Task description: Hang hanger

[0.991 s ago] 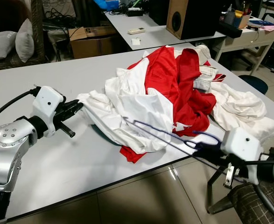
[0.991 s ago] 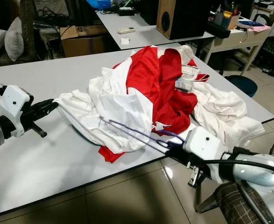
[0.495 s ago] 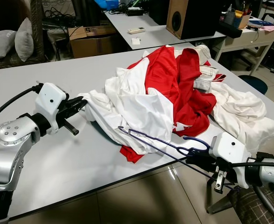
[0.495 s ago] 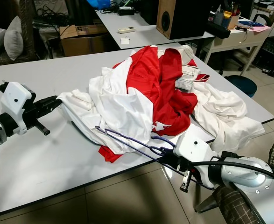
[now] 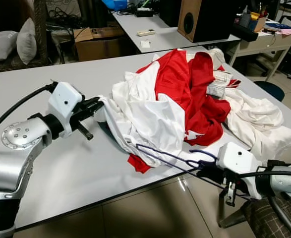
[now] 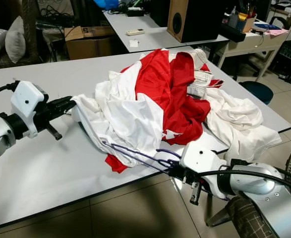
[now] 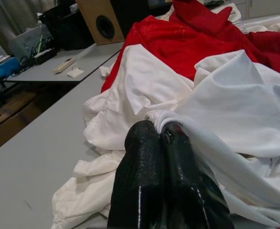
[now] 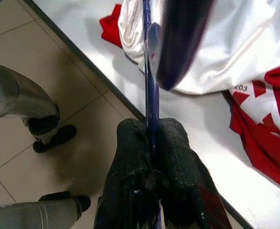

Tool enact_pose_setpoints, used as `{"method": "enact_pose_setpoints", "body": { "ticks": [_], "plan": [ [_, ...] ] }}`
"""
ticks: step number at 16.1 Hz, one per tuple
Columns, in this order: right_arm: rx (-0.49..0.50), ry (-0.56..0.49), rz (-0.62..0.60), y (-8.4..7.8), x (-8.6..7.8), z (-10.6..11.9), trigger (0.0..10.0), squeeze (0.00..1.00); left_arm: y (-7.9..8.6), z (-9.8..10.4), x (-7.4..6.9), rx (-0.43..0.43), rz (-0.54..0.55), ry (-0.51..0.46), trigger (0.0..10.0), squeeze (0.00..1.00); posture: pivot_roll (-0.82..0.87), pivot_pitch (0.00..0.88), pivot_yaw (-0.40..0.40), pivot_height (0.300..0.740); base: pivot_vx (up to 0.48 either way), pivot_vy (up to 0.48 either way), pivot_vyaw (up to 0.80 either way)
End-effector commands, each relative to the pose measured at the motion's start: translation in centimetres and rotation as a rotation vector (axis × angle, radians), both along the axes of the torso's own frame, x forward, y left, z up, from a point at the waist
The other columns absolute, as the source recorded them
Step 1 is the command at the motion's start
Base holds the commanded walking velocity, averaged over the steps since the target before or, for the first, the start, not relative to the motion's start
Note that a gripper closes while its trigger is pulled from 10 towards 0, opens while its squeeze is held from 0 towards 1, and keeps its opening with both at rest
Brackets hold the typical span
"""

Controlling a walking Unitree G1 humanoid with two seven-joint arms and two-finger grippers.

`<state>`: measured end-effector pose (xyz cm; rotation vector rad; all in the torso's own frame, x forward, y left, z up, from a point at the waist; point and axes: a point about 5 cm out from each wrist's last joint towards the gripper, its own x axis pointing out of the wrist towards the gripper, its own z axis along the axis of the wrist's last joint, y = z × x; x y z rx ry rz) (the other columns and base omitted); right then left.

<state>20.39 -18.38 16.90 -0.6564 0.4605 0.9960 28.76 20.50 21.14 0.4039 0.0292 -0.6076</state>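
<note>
Two pincers at work, both engaged; left pincer (image 5: 96, 105) clamped on a white fold of the shirt (image 5: 150, 116) at the heap's near-left edge, fingers (image 7: 151, 162) pressed together with the hem pinched between them; right pincer (image 5: 201, 170) clamped on the hanger (image 5: 167, 157) near its hook, at the front edge of the tabletop (image 5: 61, 163). Change noted: over the last second the left pincer has travelled inward and upward toward the heap, drawing the white cloth up off the tabletop and gathering it; the right pincer has barely moved, and the hanger's far end, formerly lying bare on top of the cloth, now sits at the lifted white hem. Judgement: the step in hand looks like threading the hanger into the garment, one side holding the opening up while the other is to feed the wire in; whether insertion has begun, and whether the tip is truly inside an opening, beneath a fold or still outside the cloth, cannot be told. Hanger: thin purple wire, lying nearly flat just above the tabletop; long axis runs from the right pincer toward the robot's left and slightly away; free end points at the heap, hook end at the right pincer. Heap: white and red garments tangled at mid-tabletop; person's shoes (image 8: 54, 136) on the floor nearby.
</note>
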Motion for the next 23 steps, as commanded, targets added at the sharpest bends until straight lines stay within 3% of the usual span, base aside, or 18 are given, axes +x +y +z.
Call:
{"method": "enact_pose_setpoints", "body": {
  "ticks": [1,4,6,9,12,15,19,23],
  "plan": [
    [-0.021,-0.014,-0.004,-0.2,0.3,0.5,10.0,0.0,0.1,1.0,0.3,0.015,0.022,-0.038,0.0,0.0,0.01,0.0,-0.012,0.74,0.0,0.0,0.0],
    [-0.043,-0.014,-0.004,-0.4,0.3,0.5,10.0,0.0,0.5,1.4,0.3,-0.006,0.044,-0.051,0.0,0.0,0.01,0.0,-0.017,0.74,0.0,0.0,0.0],
    [-0.097,-0.025,-0.043,-0.4,0.9,-0.2,10.0,0.0,-0.3,2.5,0.0,-0.075,0.002,-0.073,0.0,0.0,0.01,0.0,-0.026,0.74,0.0,0.0,0.0],
    [-0.088,-0.083,-0.124,0.4,2.2,-0.2,10.0,0.0,-1.1,3.9,0.1,-0.108,-0.019,-0.114,0.0,0.0,0.02,0.0,-0.038,0.74,0.0,0.0,0.0],
    [-0.002,-0.135,-0.161,1.7,2.9,0.3,10.0,0.0,-1.2,4.3,0.2,-0.11,-0.023,-0.127,0.0,0.0,0.01,0.0,-0.033,0.74,0.0,0.0,0.0],
    [0.152,-0.293,-0.245,2.5,3.5,2.9,10.0,0.0,-0.3,3.5,0.9,-0.063,0.049,-0.108,0.0,0.0,-0.01,0.0,-0.01,0.74,0.0,0.0,0.0],
    [0.241,-0.333,-0.25,2.6,1.9,4.1,10.0,0.0,0.6,3.3,1.9,-0.023,0.111,-0.111,0.0,0.0,-0.04,0.0,0.029,0.74,0.0,0.0,0.0],
    [0.245,-0.245,-0.156,4.0,0.2,2.6,10.0,0.0,-0.8,3.6,2.7,-0.028,0.045,-0.122,0.0,0.0,-0.05,0.0,0.046,0.74,0.0,0.0,0.0]
  ]
}}
